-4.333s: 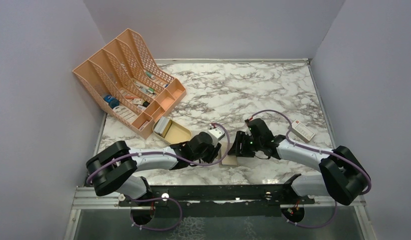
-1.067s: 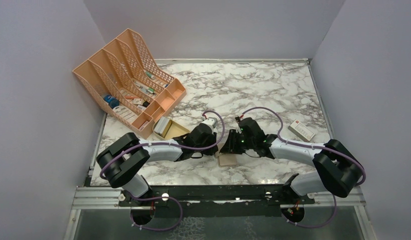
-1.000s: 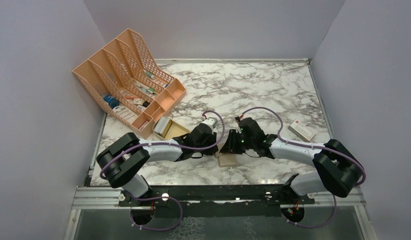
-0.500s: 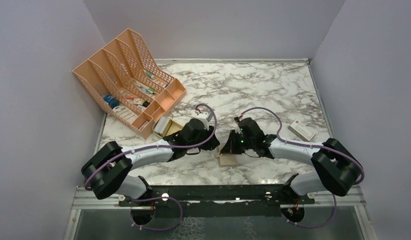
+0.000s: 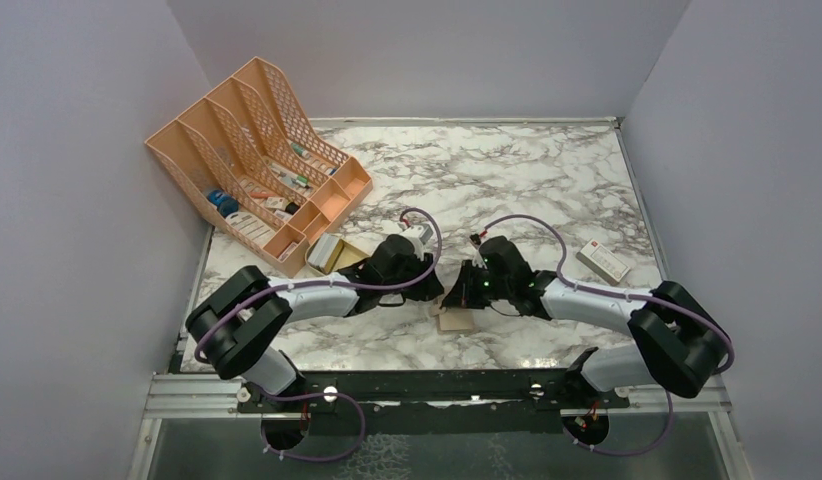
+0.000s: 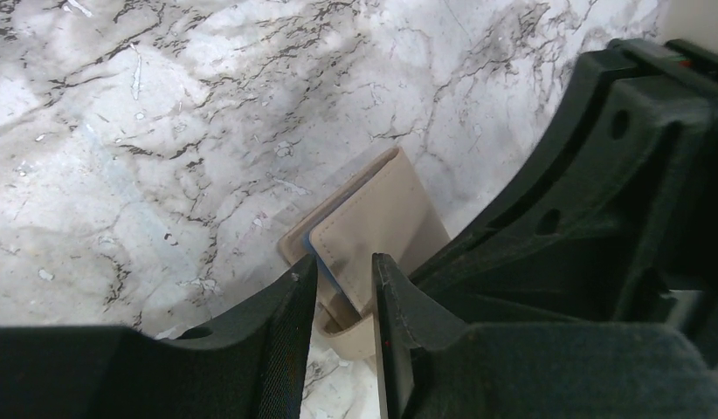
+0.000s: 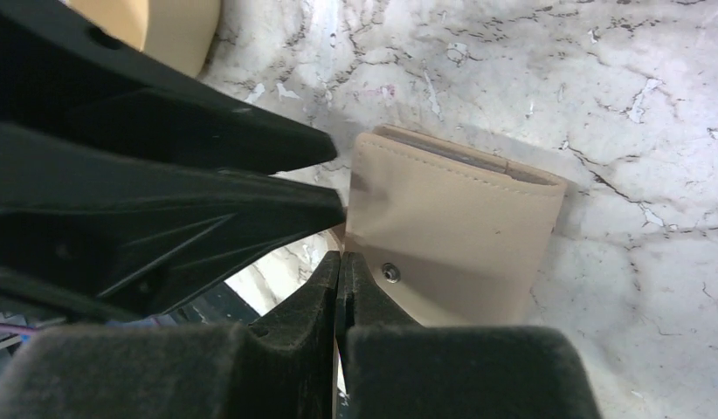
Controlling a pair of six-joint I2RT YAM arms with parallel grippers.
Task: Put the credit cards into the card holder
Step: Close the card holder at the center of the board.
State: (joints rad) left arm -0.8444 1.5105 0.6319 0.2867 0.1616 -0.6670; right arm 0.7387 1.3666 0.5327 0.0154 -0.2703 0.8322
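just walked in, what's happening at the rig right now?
Both arms are bent over the tan leather-like folding card holder lying on the marble table. The right claw is shut at the holder's edge beside its snap; whether it pinches the flap is unclear. The left claw sits over it from the opposite side, jaws apart, above a pale blue card edge showing between the holder's layers.

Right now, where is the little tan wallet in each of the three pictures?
Top view: the card holder lies near the front, in the middle.
Left wrist: the card holder is at centre, just beyond the fingertips.
Right wrist: the card holder is centre-right and large.
Shared landmark: the marble table under it.
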